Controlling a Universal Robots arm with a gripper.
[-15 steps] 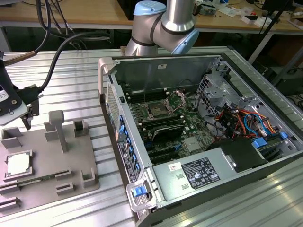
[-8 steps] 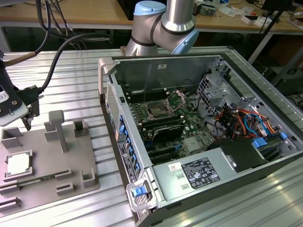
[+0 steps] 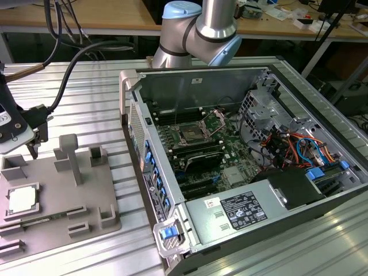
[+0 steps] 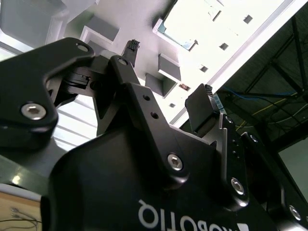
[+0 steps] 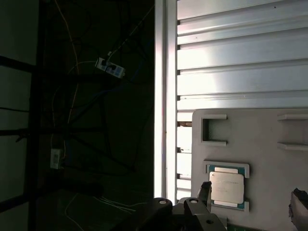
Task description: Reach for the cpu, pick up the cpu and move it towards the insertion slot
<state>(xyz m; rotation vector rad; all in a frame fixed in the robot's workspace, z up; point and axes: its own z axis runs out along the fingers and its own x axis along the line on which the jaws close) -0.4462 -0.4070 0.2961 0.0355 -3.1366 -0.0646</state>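
Observation:
The cpu [image 3: 23,198] lies flat in a square pocket of the grey plastic tray [image 3: 86,201], silvery top up. It also appears in the first wrist view [image 5: 227,187]. My gripper [image 3: 33,145] hangs above the tray's far end, a little above and behind the cpu, holding nothing. Its fingers stand wide apart in both wrist views, so the gripper [image 4: 168,70] is open. In the first wrist view the fingertips [image 5: 204,191] flank the cpu. The insertion slot [image 3: 190,135] sits on the motherboard inside the open computer case, near the exterior view's middle.
Raised blocks [image 3: 69,155] stand up from the tray near the gripper. The computer case wall [image 3: 135,132] rises between tray and socket. Cables [image 3: 75,63] trail from the arm. The ribbed metal table's edge [image 5: 161,96] runs beside the tray.

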